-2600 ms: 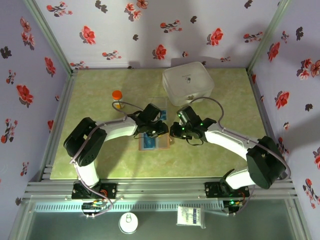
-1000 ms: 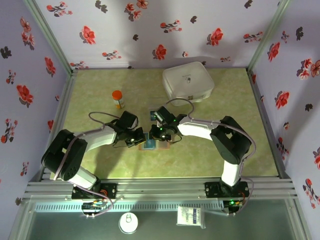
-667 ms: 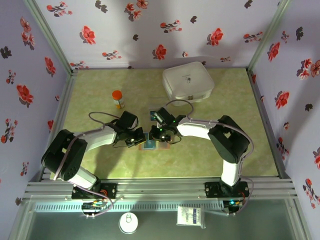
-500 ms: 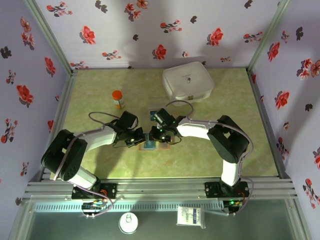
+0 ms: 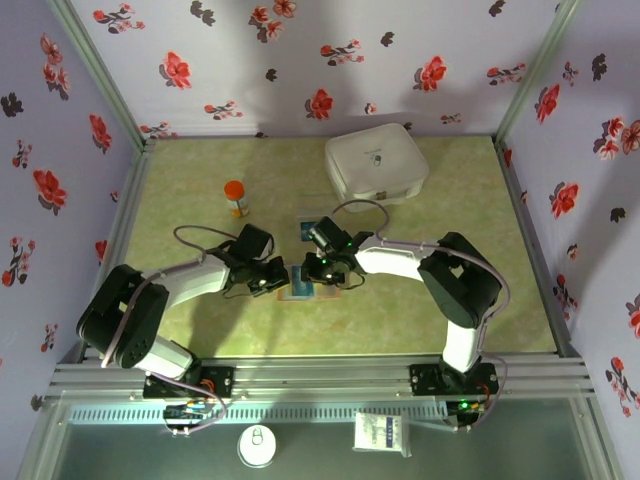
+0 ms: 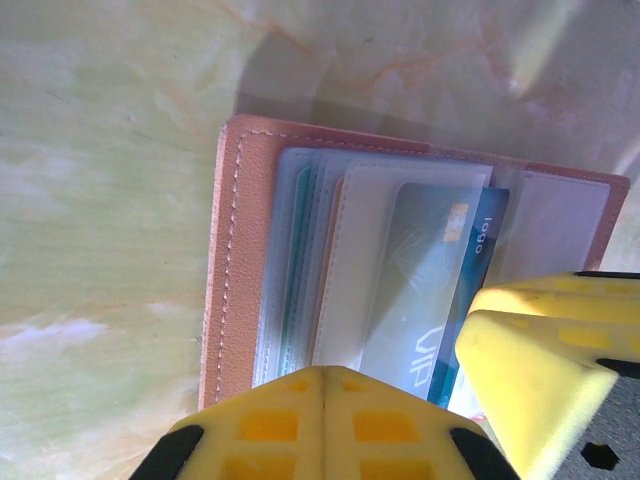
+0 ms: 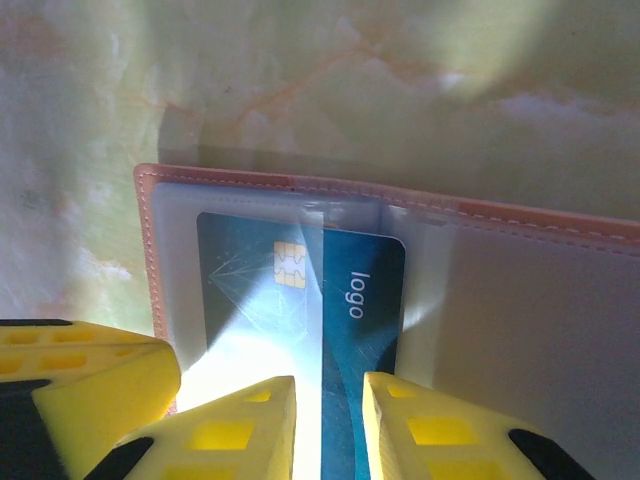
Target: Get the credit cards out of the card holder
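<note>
In the last couple of seconds both arms have folded in low over the table (image 5: 470, 300). The right arm (image 5: 420, 258) no longer stretches in from the right edge. Its elbow is tucked now, and its wrist is down opposite that of the left arm (image 5: 190, 282). They meet over the card holder (image 5: 297, 292), which lies open and flat about midway between the side edges, somewhat closer to the near edge. To me the approach looks finished and the pulling about to start.

The left gripper (image 6: 323, 385) has its fingers pressed together at the holder's edge and seems to pin it. The right gripper (image 7: 328, 395) shows a narrow gap, a touch wider than a second ago. Its tips are over the teal credit card (image 7: 300, 285), which sits half under a clear sleeve (image 7: 250, 215), and nothing is pinched.

I can't tell whether those tips actually touch the card. The other cards (image 6: 300, 260) in the holder are only pale stacked edges. From above, the grippers hide most of the holder.
</note>
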You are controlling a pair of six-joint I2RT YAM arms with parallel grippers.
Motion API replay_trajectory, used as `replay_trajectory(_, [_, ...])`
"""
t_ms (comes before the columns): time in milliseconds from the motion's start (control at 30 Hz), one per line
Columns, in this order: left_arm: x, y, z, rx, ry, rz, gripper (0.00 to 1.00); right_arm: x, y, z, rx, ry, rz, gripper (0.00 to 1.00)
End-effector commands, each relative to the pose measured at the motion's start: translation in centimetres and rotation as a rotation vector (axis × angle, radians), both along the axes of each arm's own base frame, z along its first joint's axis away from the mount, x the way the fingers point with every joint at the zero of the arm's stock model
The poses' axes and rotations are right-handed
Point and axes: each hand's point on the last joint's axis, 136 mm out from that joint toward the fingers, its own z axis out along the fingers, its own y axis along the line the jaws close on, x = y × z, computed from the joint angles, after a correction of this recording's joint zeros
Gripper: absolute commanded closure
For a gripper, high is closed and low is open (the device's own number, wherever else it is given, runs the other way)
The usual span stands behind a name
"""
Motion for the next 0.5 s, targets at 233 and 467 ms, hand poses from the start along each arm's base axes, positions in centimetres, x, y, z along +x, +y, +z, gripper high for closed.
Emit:
replay_trajectory(233, [0.7,-0.5,1.5,-0.015,-0.024,0.001,0.94,0.0,-1.4,1.8,-0.019,-0.053,-0.005,0.74])
replay_trajectory(467, [1.0,-1.8,1.4,-0.024,-0.017,-0.029,0.96,0.2,-1.8,1.5,0.044,-0.017,-0.049,0.74])
